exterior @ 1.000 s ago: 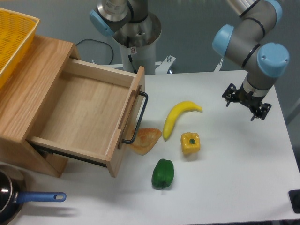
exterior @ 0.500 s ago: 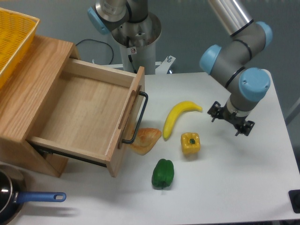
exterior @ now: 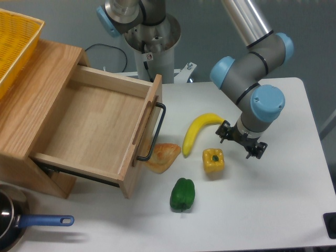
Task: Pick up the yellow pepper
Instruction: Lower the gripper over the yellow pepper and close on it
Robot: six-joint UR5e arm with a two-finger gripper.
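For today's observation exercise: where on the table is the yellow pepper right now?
The yellow pepper sits near the table's middle, just below the banana, with the green pepper to its lower left and the gripper hovering just upper right of it.

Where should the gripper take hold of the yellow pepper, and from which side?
Probably from straight above, closing across the two flatter side walls of the yellow pepper. It sits upright with its stem spot facing up, blocky, and stands apart from the banana and green pepper. The gripper hovers to its upper right.
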